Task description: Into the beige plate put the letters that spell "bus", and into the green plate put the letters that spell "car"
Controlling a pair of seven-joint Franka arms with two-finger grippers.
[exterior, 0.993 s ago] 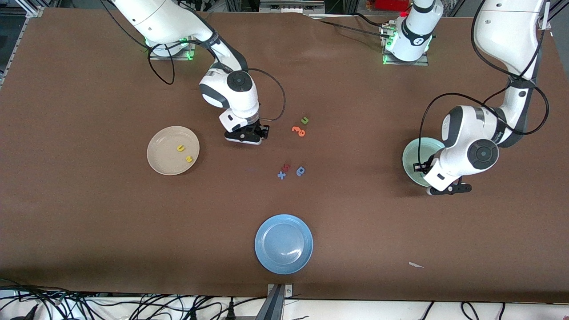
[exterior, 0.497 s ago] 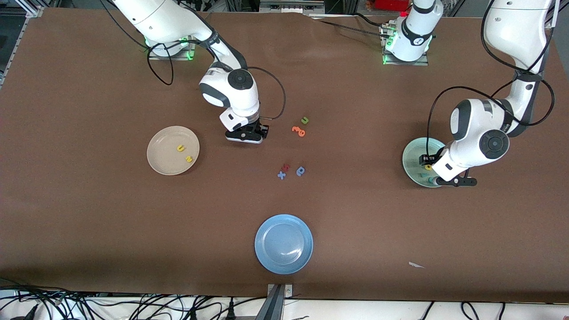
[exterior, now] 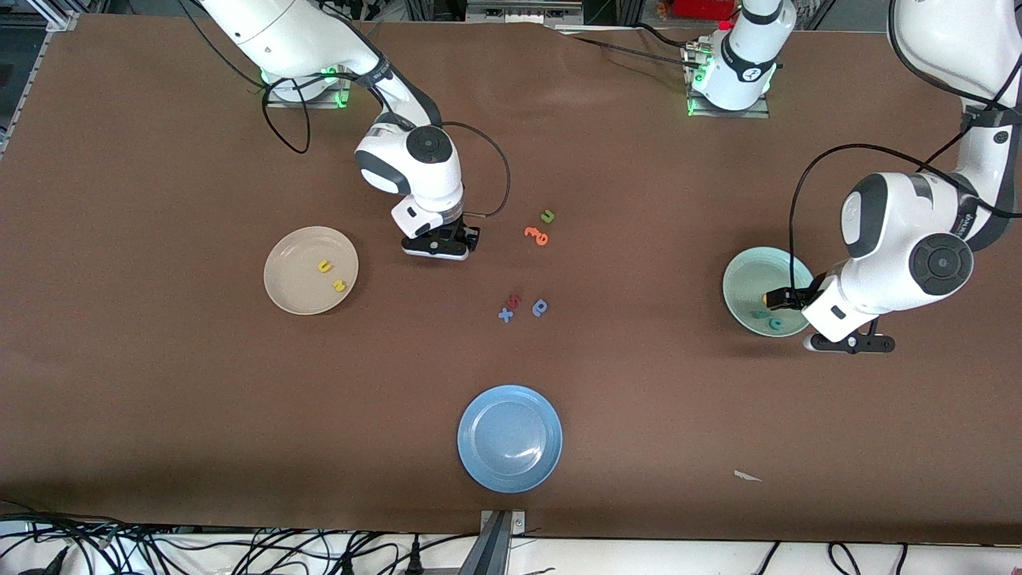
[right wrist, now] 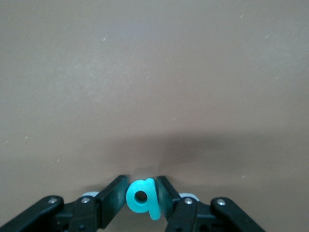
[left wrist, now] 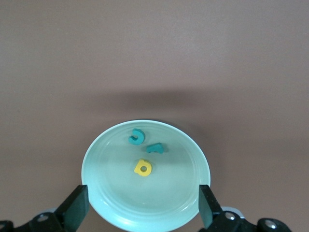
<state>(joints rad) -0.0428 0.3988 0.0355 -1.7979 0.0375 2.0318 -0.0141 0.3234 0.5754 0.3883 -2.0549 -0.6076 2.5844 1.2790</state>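
- Front view: the beige plate (exterior: 310, 270) holds the yellow "u" (exterior: 324, 267) and "s" (exterior: 340, 284).
- Right gripper (right wrist: 142, 199) grasps the teal "b" (right wrist: 143, 197) between its fingers, over bare table between the beige plate and the orange letters (exterior: 537, 235).
- Left gripper (left wrist: 142, 208) hangs released, fingers spread wide, over the green plate (left wrist: 116, 203).
- In that plate lie the teal "c" (left wrist: 136, 137), teal "r" (left wrist: 156, 148) and yellow "a" (left wrist: 143, 167), close together.
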